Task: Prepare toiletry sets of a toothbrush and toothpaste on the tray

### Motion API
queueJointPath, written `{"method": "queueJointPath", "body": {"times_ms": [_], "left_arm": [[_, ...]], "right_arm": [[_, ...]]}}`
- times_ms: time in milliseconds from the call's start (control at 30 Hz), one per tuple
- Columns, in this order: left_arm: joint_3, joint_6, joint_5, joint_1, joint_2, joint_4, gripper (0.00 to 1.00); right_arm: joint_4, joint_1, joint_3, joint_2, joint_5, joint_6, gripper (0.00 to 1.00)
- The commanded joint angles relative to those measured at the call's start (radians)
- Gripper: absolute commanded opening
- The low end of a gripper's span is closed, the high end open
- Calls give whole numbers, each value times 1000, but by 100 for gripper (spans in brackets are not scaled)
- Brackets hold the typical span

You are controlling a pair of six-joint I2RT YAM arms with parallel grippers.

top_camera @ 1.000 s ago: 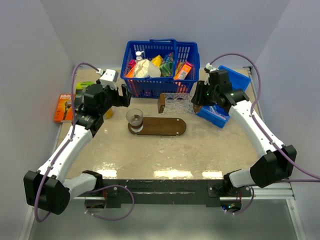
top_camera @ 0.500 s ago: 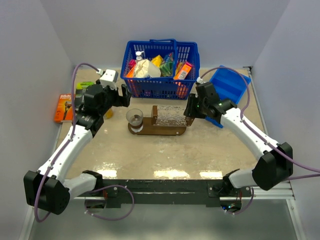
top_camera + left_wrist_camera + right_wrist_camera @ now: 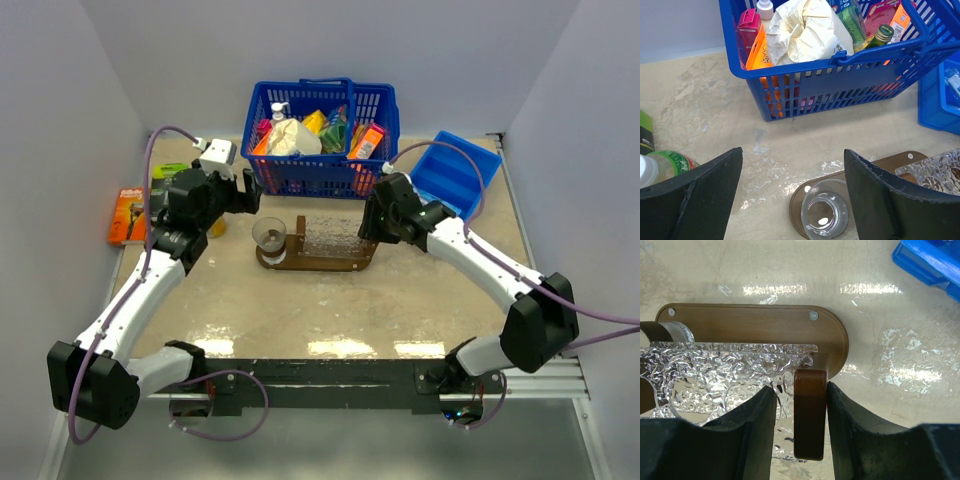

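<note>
The right end effector (image 3: 801, 402) is closed tight on the brown end block of a clear, crinkled holder (image 3: 715, 372). It grips at one end, so the long panel stretches toward the left edge over the tray (image 3: 755, 320). That end grip looks chosen to keep the fingers off the tray's middle and let the holder line up along the tray's length. Whether the holder rests on the wood or hangs just above it, I cannot tell.

The tray lies mid-worktop, just in front of the basket (image 3: 320, 150) at the far edge, with a cup (image 3: 822, 212) standing on its left end. The left end effector (image 3: 792, 162) is spread wide and holds nothing. It hovers between the basket's left side and the cup, out of the way yet near.

Room is tight on the far side: the basket wall stands near the tray, and the bin (image 3: 455, 175) fills the far right corner. The cup is just beside the holder's left end, so a slide that way risks a knock. The near half of the worktop (image 3: 330, 310) offers the free way out. No toothbrush or toothpaste can be picked out.
</note>
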Motion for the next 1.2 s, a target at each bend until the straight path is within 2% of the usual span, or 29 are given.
{"method": "queueJointPath", "body": {"times_ms": [0,400,1167], "left_arm": [[8,19,-14,-4,-21,38,86],[11,17,-10,-4,-13,35,86],[12,22,-14,-4,-17,31,87]], "right_arm": [[37,23,17,-2,67,57,0],[23,86,34,56,182,87,0],[63,140,54,141,250,84,0]]}}
